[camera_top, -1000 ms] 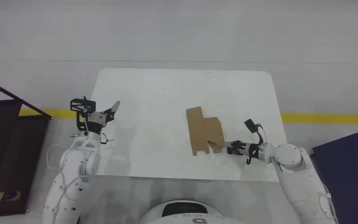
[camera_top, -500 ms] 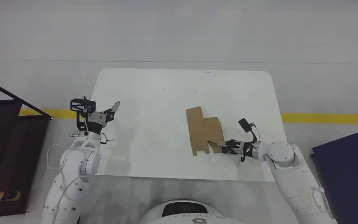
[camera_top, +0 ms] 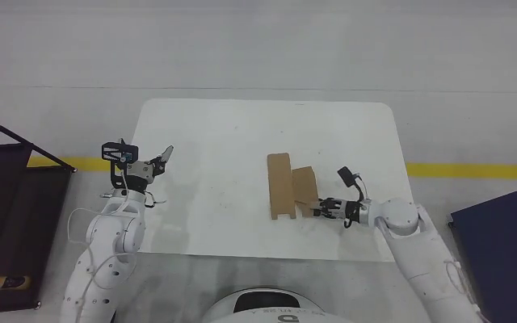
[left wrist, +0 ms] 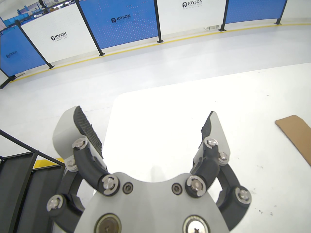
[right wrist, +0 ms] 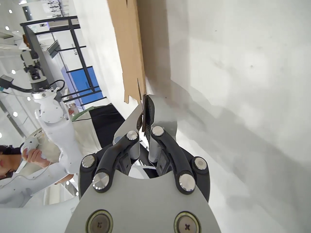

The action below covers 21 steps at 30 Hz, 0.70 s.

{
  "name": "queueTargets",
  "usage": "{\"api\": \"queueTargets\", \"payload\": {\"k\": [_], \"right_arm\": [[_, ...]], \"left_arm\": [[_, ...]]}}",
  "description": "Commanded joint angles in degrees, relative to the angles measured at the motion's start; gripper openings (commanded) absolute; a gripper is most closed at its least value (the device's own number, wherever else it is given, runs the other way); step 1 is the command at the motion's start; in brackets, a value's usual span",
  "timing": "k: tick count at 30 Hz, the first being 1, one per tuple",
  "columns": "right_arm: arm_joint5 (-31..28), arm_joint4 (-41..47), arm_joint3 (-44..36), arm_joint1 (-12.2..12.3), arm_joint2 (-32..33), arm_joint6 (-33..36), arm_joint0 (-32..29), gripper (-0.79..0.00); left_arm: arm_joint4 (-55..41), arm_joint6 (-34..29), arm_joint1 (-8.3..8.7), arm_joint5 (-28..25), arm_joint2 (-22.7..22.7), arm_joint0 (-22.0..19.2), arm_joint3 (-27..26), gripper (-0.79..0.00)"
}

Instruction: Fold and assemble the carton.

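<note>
A flat brown cardboard carton (camera_top: 288, 186) lies on the white table (camera_top: 226, 145), right of the middle. Its right-hand panel is lifted off the table and tilted. My right gripper (camera_top: 320, 211) is shut on the near corner of that panel; in the right wrist view the cardboard edge (right wrist: 132, 49) runs away from the pinched fingertips (right wrist: 145, 112). My left gripper (camera_top: 166, 153) hovers open at the table's left edge, far from the carton, with nothing between its fingers (left wrist: 88, 132). A corner of the carton (left wrist: 295, 132) shows at the side of the left wrist view.
A dark rack (camera_top: 20, 202) stands beside the table on the left. A yellow floor line (camera_top: 460, 170) runs behind the table. Blue and white partition panels (left wrist: 121, 18) stand far off.
My right gripper has moved left with the carton's corner, lifting and folding the right panel up. The carton's footprint has narrowed. The left arm has not moved.
</note>
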Motion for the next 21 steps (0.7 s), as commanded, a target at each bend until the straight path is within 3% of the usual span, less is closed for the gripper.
{"api": "queueTargets", "payload": {"k": [1, 9, 21], "right_arm": [[-1.2, 3.6, -0.8, 0.3, 1.6, 2.3, -0.5, -0.785], [-4.1, 19.3, -4.3, 1.1, 8.3, 6.2, -4.0, -0.785], [-3.4, 19.3, -5.3, 1.5, 10.2, 4.3, -5.3, -0.785]], "left_arm": [[0.0, 0.0, 0.0, 0.0, 0.0, 0.0, 0.0, 0.0], [0.0, 0.0, 0.0, 0.0, 0.0, 0.0, 0.0, 0.0], [0.0, 0.0, 0.0, 0.0, 0.0, 0.0, 0.0, 0.0]]}}
